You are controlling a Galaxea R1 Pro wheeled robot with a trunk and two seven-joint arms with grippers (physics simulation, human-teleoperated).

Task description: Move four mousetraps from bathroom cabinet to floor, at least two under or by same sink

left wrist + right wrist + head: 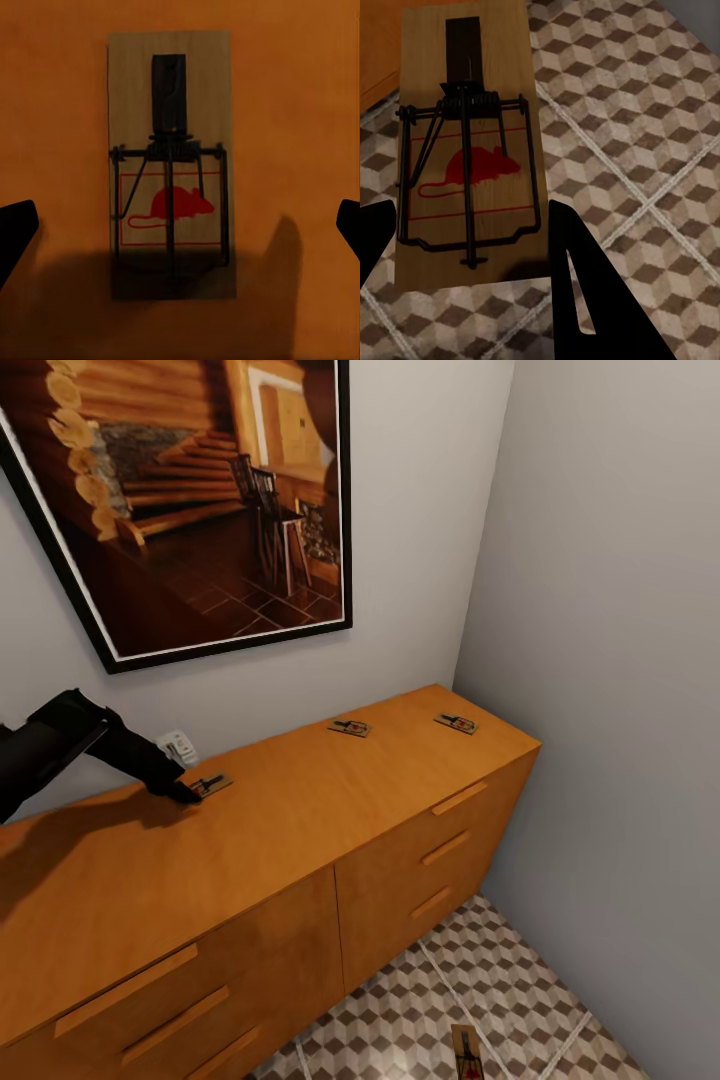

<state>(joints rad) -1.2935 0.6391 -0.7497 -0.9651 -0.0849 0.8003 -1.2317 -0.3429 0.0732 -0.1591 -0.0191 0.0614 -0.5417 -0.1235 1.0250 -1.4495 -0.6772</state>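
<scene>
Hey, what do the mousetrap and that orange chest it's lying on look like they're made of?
Flat tan mousetrap: seemingly pale matte wood, faint grain showing; black wire spring, likely metal; printed red mouse. Wide orange-brown cabinet: smooth satin wood or veneer, hard to tell which in a render.

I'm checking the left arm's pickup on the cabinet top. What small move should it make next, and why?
Probably close the left gripper on the mousetrap. The trap lies flat on the cabinet, centred between the open fingers, which flank it without touching.
</scene>
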